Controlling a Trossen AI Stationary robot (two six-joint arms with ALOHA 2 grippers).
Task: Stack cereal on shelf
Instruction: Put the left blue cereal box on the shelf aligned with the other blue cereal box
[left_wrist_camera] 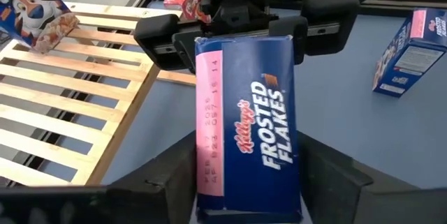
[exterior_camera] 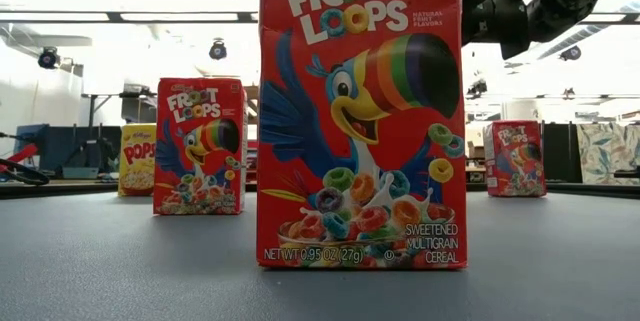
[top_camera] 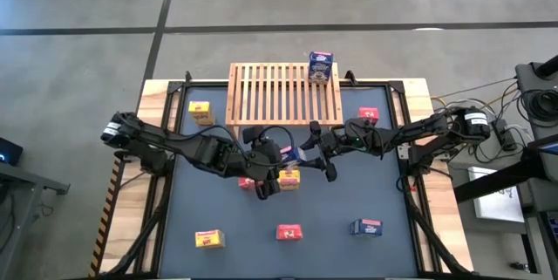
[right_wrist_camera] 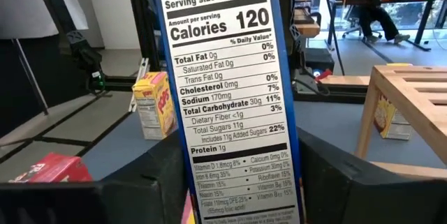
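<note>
Left hand: my left hand (left_wrist_camera: 248,161) is closed on the near end of a blue cereal box (left_wrist_camera: 244,112), whose sides sit flush against the fingers.
Right hand: my right hand (left_wrist_camera: 241,39) is clamped across the far end of the same box. Both of us have it, mid-air, at the centre of the high view.
Risk one: two grips on one small carton! If either arm pulls before the other lets go, the cardboard buckles or twists out.
Risk two: let both go slack together and it drops onto the yellow box (top_camera: 289,178) and red box (top_camera: 248,181) lying right beneath on the desk (top_camera: 349,201).
Risk three: the shelf (top_camera: 283,92) is just above us in the high view. A low carry would catch its front rail.
Risk four: another blue box (top_camera: 320,66) stands at the shelf's upper right corner. Come in careless and I knock it off the back.
Cereal elsewhere: the rest sit scattered on the desk, two of them close beside the shelf.
</note>
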